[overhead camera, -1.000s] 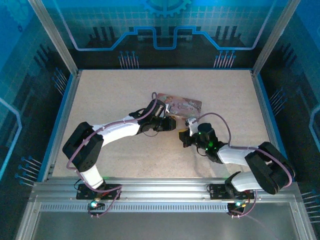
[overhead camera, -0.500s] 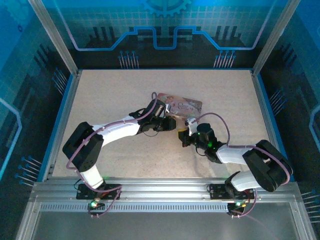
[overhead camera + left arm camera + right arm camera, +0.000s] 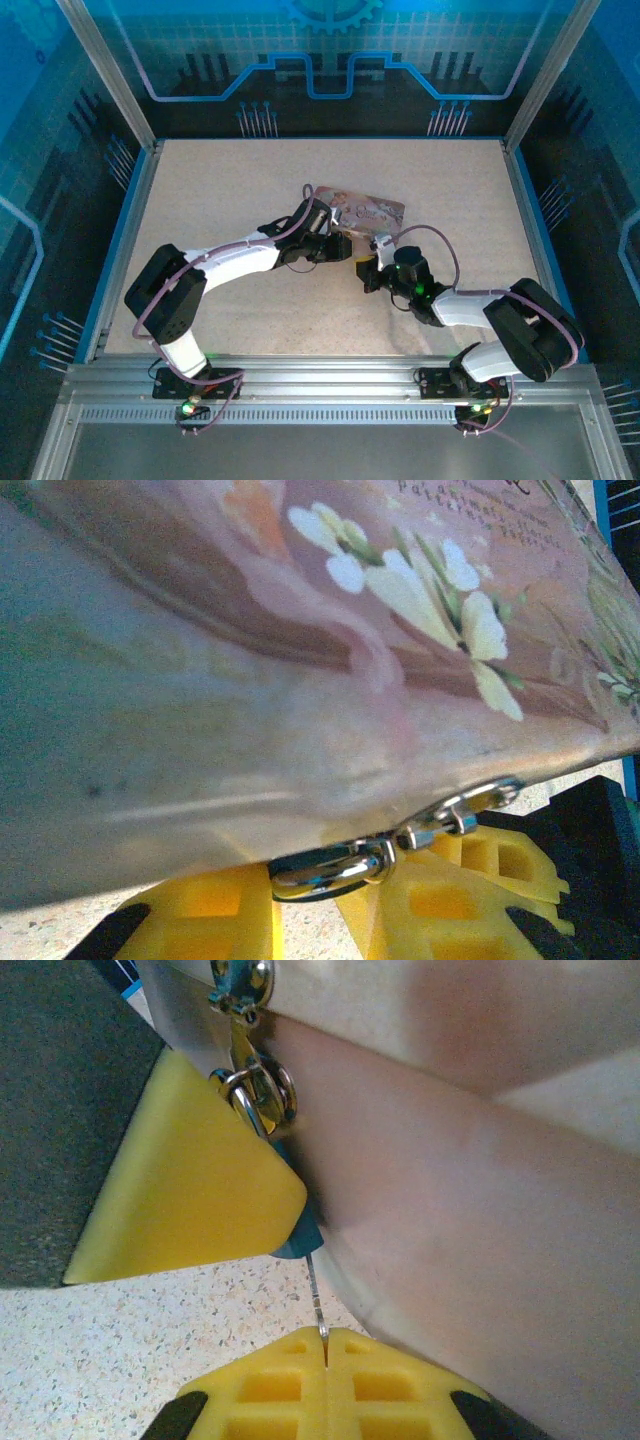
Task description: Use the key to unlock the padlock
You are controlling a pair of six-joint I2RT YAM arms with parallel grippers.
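Padlock (image 3: 297,1238) hanging at 6 o'clock of the pink tin (image 3: 375,210), near desk (image 3: 220,200) centre, clamped by the left jaws. Key (image 3: 314,1290) pinched in the closed right jaws, pointing to 10 o'clock, tip seemingly entering the lock. Push in straight, then turn gently, without bending.

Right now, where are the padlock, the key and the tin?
padlock (image 3: 297,1242): right wrist view, lower corner of its blue body.
key (image 3: 314,1290): right wrist view, thin shaft.
tin (image 3: 368,210): top view, pink lid.
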